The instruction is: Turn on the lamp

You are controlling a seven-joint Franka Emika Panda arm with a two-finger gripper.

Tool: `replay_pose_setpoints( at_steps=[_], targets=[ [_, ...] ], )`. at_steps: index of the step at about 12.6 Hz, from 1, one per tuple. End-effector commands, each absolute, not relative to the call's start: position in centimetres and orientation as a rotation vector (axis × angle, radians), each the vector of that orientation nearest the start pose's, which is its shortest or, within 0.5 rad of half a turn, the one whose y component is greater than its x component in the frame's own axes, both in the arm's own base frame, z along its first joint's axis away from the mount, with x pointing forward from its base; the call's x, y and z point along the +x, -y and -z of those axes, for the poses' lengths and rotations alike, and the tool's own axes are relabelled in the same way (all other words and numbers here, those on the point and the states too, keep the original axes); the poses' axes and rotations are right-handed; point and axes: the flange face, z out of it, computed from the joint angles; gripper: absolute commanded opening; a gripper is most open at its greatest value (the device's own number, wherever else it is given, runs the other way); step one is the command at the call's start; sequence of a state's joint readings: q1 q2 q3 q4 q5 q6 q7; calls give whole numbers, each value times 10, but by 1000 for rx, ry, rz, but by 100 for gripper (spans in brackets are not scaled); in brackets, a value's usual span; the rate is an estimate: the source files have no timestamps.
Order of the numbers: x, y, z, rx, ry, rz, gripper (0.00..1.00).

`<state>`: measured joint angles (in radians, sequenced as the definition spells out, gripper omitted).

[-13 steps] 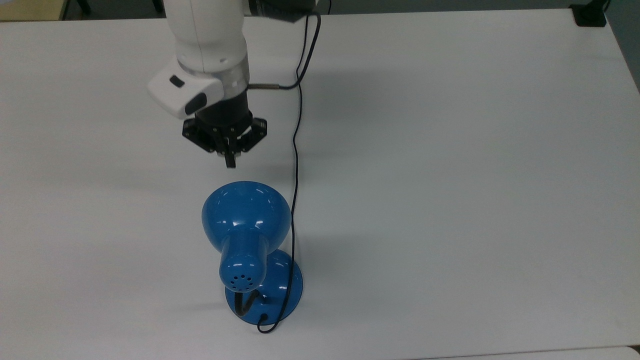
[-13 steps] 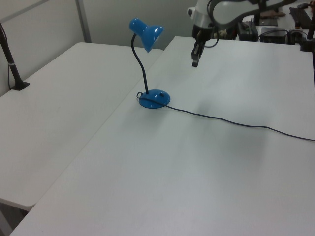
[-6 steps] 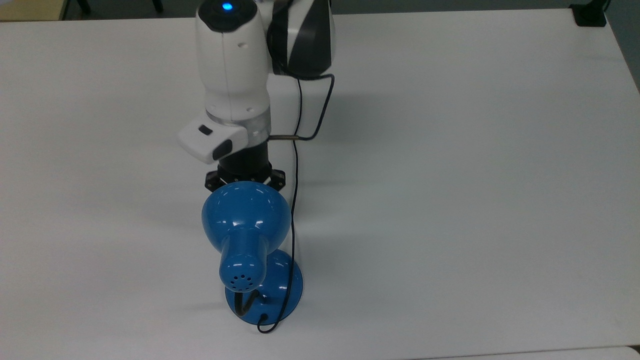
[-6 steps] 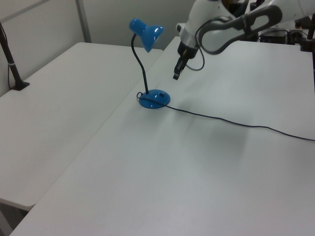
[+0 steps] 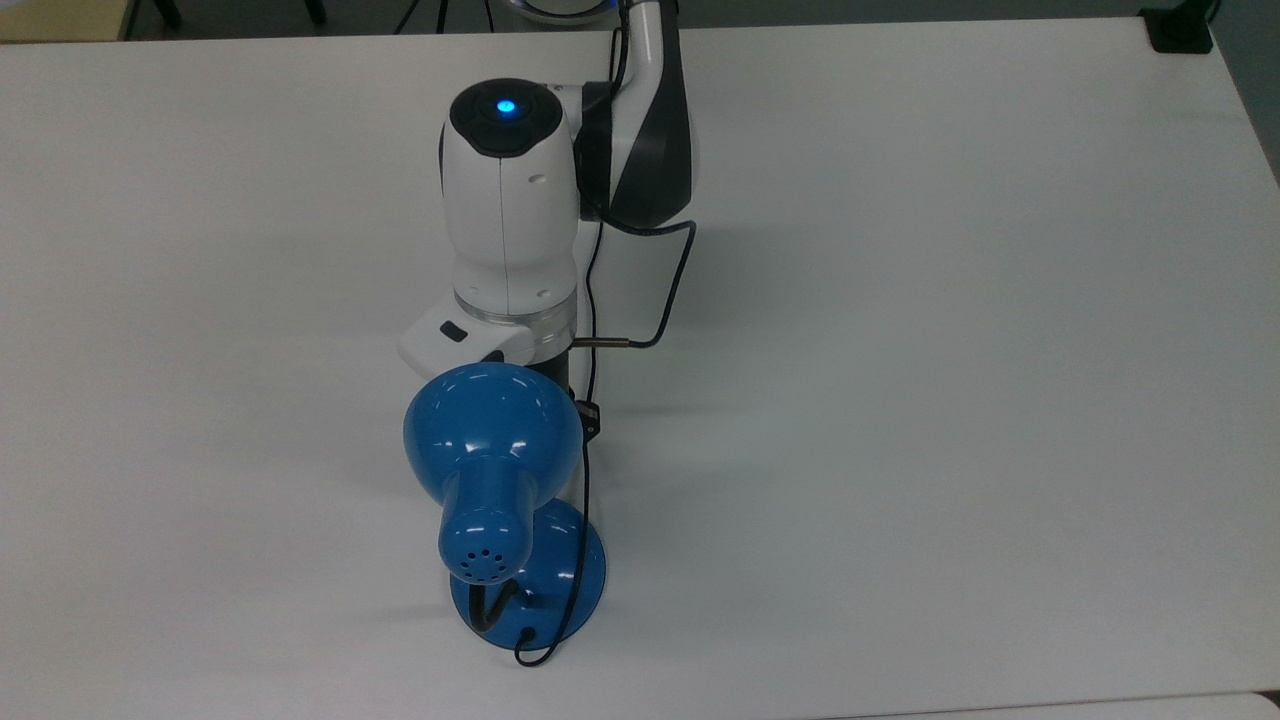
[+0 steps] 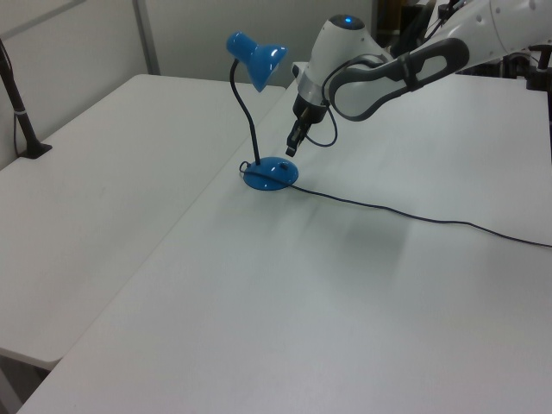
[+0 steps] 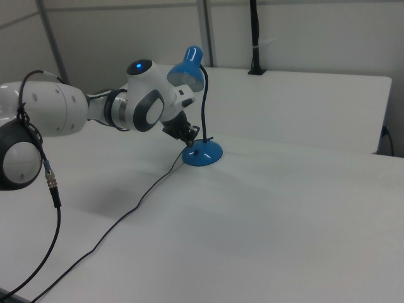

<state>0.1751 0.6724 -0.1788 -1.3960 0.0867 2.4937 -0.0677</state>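
Closing in on the switch: the white Panda arm's black two-finger gripper hangs just above the round base of the glossy blue desk lamp with the bell-shaped shade, pointing down at it, apparently not touching yet. Jaws look pinched together with nothing held, a poking posture.

Lamp stands on the white table, near the bottom edge in the top view; shade up on the black bendable neck, tilted toward the arm. Shade covers the gripper in the top view. Thin black cord runs from the base across the table toward the left view's right.

Shade shows no glow, so I judge the lamp still off; approach step, press not done.

Next: short straight descent onto the small dark button on the base's top. Needs tight lateral aim, since the button is small, and light force so the base doesn't skid. Keep wrist clear of neck and shade.
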Motion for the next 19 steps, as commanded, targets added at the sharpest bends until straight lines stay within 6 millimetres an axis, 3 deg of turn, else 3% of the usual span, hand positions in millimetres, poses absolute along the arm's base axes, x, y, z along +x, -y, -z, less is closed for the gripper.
replay_pose_setpoints(
  at_steps=[1,10,13,19],
  targets=[
    [776,-33,-351,-3085,67,832,0],
    [777,-40,-322,-3132,141,797,0],
    [780,-41,-324,-3114,128,859,0],
    [781,-42,-307,-3123,136,884,0]
  ],
)
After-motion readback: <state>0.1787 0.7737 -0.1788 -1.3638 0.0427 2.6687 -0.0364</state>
